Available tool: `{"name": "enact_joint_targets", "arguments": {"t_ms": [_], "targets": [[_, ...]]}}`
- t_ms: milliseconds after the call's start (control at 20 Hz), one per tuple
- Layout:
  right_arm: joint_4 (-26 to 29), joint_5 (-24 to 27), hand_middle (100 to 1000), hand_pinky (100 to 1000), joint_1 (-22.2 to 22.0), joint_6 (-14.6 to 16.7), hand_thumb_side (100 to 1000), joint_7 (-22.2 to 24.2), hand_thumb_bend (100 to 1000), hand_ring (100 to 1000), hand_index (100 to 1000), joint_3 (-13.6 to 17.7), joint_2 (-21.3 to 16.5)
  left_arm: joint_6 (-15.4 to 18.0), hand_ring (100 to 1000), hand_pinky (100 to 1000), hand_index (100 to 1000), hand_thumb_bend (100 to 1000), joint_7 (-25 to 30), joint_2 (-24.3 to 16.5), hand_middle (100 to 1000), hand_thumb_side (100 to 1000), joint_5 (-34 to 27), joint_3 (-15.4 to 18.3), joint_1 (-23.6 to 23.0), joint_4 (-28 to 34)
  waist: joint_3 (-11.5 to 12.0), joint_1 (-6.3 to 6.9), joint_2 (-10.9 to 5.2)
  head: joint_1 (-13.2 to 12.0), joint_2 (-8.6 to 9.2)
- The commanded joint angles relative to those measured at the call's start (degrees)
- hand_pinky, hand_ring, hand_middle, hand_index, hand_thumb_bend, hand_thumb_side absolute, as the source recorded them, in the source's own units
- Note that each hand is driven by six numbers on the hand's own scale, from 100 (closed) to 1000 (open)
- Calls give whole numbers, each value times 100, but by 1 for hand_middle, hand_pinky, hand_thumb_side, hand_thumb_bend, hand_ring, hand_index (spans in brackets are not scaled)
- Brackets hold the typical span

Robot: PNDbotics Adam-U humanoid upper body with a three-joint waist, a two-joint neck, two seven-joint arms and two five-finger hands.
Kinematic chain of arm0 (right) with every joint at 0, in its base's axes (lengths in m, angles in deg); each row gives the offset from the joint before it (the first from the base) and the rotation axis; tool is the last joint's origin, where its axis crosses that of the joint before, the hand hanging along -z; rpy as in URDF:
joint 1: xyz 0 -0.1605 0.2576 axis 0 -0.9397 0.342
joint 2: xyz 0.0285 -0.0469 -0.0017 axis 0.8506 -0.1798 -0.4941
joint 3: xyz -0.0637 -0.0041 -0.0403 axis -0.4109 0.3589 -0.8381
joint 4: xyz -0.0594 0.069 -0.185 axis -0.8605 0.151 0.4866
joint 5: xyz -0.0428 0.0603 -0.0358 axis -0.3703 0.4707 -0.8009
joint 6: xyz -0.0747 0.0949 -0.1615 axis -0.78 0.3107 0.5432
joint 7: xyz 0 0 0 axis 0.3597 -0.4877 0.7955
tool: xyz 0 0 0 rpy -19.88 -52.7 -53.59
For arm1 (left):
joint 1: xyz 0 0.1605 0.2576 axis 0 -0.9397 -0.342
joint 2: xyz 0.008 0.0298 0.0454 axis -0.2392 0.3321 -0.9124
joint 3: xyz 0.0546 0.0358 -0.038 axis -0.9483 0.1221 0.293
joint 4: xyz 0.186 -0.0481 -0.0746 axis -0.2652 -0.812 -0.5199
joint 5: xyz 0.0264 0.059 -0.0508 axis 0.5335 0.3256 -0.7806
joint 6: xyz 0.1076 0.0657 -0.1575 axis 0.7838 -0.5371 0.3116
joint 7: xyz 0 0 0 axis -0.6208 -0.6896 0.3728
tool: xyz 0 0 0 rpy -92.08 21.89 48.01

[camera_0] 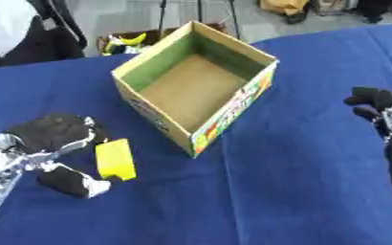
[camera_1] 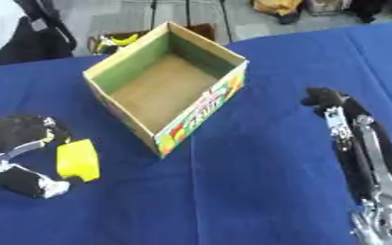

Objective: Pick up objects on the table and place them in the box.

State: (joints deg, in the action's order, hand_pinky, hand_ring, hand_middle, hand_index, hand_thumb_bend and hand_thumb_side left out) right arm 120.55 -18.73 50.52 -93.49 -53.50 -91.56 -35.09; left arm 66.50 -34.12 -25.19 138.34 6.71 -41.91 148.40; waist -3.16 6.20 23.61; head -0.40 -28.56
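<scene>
Left hand open beside one yellow block; right hand relaxed beside one box.

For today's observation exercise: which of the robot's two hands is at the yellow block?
The left hand, black and silver, lies open beside the yellow rectangular block on the blue tablecloth; the right hand hangs apart, right of the open cardboard box.
</scene>
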Motion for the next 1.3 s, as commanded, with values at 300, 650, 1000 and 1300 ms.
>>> {"name": "enact_joint_targets", "arguments": {"t_ms": [300,650,1000,1300], "targets": [[119,7,659,875,36,-16,930,-28,100,911,789,31,-47,-315,100,100,572,100,-332,-176,463,664,-439,463,153,429,-14,-19,-155,56,110],[119,18,659,875,31,-14,928,-10,100,911,789,4,-51,-584,100,100,570,100,-577,-496,458,669,-826,744,368,522,-98,32,-192,36,92],[119,126,655,876,71,-44,922,58,100,912,786,-90,-96,-759,100,100,560,100,-885,-856,446,681,-1234,908,881,-74,-504,271,-292,-173,58],[119,140,654,877,158,-23,922,144,100,912,786,-173,-134,-658,100,100,556,100,-1166,-878,444,680,-1540,914,1376,-873,-869,486,-297,-386,40]]}}
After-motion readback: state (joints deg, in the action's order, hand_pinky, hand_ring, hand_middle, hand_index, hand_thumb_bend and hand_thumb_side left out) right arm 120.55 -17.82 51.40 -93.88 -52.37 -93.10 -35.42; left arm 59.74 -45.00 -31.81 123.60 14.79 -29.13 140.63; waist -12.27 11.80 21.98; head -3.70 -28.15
